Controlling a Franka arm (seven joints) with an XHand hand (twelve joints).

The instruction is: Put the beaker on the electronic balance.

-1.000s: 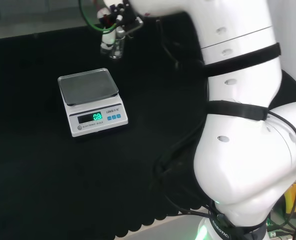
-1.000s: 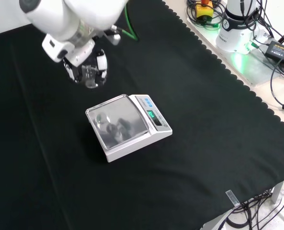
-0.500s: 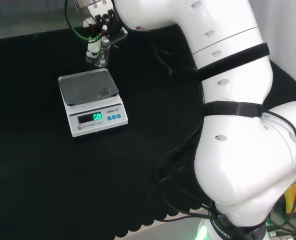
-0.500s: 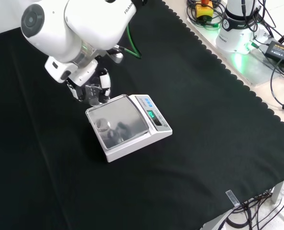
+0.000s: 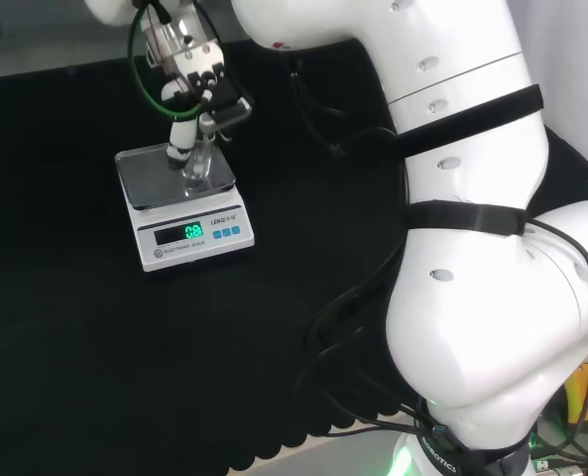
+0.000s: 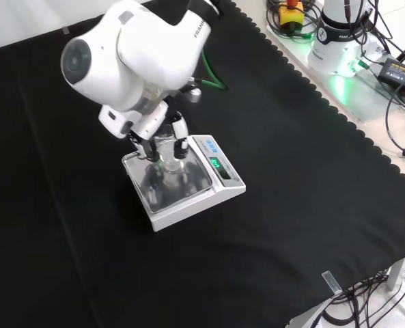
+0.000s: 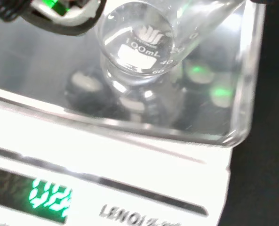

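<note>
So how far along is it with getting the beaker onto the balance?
Done: the robot hand has carried the beaker over the balance's pan. In hand: fingers curled round the beaker, right at the pan; contact is unclear. Left: set it down, let go and pull away.

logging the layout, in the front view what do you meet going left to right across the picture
Bare black cloth → hand holding the beaker over the balance's pan → balance's display panel → more cloth → cables and the arm's base at the top right.
</note>
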